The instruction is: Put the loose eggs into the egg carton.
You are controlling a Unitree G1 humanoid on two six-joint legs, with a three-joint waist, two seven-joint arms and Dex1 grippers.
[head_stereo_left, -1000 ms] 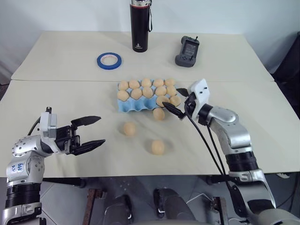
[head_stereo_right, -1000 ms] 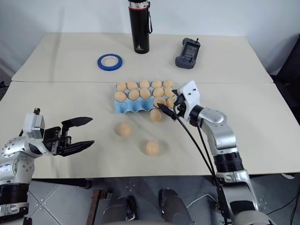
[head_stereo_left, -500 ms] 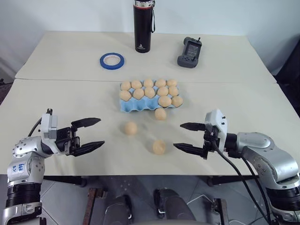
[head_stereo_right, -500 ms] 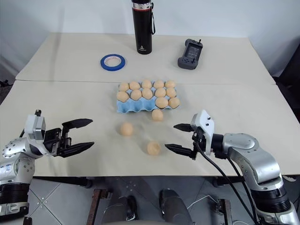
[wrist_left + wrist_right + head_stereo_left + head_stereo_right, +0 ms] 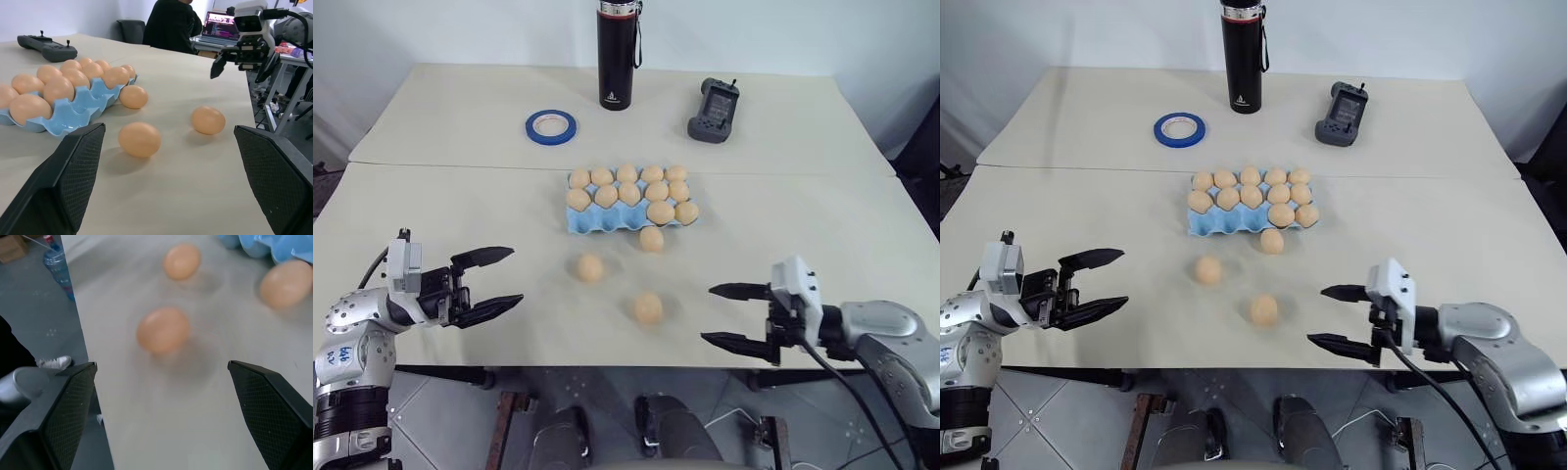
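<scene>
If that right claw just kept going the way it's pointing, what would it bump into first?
Most likely the nearest loose egg: the open right gripper points across the table toward it, and the right wrist view shows that egg centred between its fingers.

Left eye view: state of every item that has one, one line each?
Light blue moulded egg carton: lidless, twelve cups filled, three near-row cups empty.
Three loose tan eggs: on the table, outside the carton.
Left gripper: open, empty.
Right gripper: open, empty.
Black flask: upright, capped.
Blue tape roll: lying flat.
Dark handheld controller: lying flat.
</scene>
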